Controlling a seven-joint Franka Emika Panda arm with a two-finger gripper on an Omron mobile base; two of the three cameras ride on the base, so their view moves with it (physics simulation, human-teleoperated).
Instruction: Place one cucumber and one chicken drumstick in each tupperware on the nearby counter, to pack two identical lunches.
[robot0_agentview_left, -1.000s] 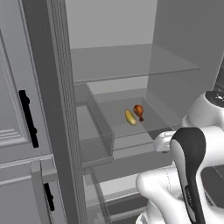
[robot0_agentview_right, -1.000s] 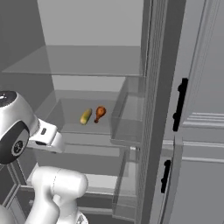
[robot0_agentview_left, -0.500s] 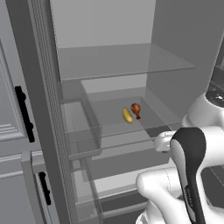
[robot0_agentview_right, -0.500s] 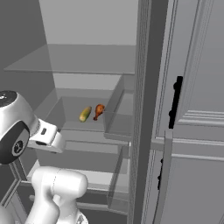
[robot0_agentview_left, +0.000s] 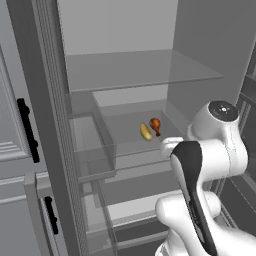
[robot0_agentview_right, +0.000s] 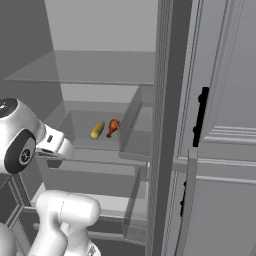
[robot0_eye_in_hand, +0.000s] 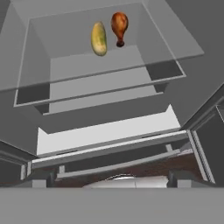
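A yellow-green cucumber (robot0_agentview_left: 145, 131) (robot0_agentview_right: 97, 130) (robot0_eye_in_hand: 99, 38) lies beside a brown chicken drumstick (robot0_agentview_left: 155, 125) (robot0_agentview_right: 113, 127) (robot0_eye_in_hand: 119, 25) on a glass shelf (robot0_eye_in_hand: 109, 72) deep inside an open refrigerator. They lie close together, the drumstick on the right in all three views. My gripper (robot0_eye_in_hand: 113, 179) is open and holds nothing, its dark fingertips (robot0_eye_in_hand: 41, 180) wide apart. It hangs in front of the shelf and short of the food. The hand (robot0_agentview_left: 170, 147) (robot0_agentview_right: 55, 142) sits at the shelf's front edge. The tupperware and the counter are out of view.
The refrigerator's doors stand open: one at the left (robot0_agentview_left: 20, 125), one at the right (robot0_agentview_right: 220, 125). Clear door bins (robot0_agentview_left: 92, 150) jut beside the shelf. A higher glass shelf (robot0_agentview_left: 135, 70) and a white lower ledge (robot0_eye_in_hand: 109, 131) bound the opening.
Both base views have shifted a little, so the base has moved; the doors' edges sit further left in the pictures. The food lies where it was and the gripper stays open.
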